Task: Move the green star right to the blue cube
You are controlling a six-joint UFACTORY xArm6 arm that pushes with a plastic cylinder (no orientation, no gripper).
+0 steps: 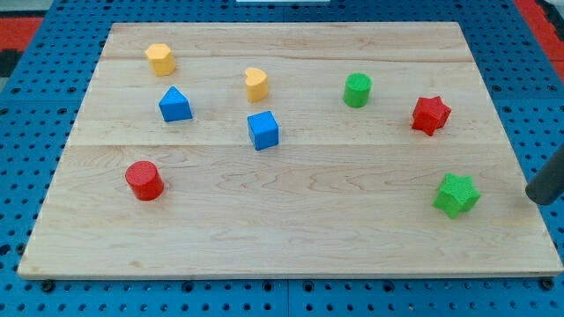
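Camera view: green star (456,195) flat, intact, lower right; my tip (535,197) just right; no gripper.

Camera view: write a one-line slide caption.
My tip sits just right of the green star, with the blue cube far off toward the view's left on the wooden board.

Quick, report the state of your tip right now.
My tip: no gripper, nothing held; it sits at the view's right edge, just right of the green star, not touching it, far from the blue cube.
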